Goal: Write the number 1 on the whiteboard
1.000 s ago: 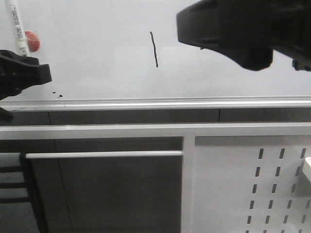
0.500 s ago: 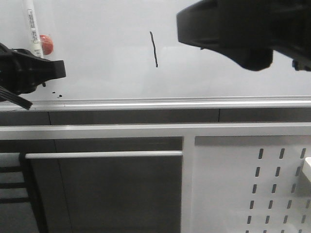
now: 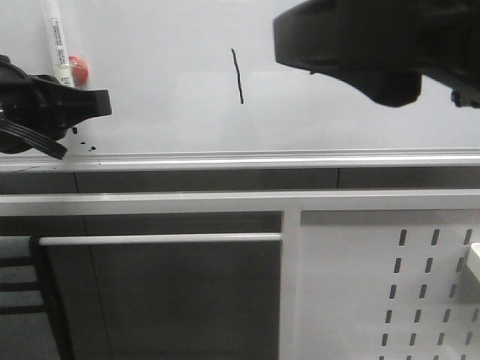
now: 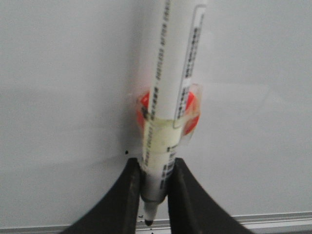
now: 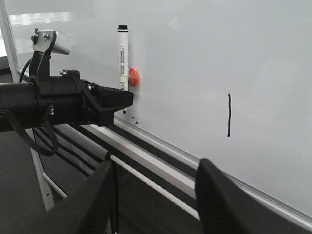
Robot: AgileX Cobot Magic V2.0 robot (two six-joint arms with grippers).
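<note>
The left pincer is clamping a marker at the whiteboard's left edge. The number 1 is showing mid-board, and the right pincer is sitting apart.

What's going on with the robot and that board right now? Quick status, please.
Left pincer shut on marker. Right pincer open, empty. Number 1 drawn on whiteboard. Nothing in the way.
</note>
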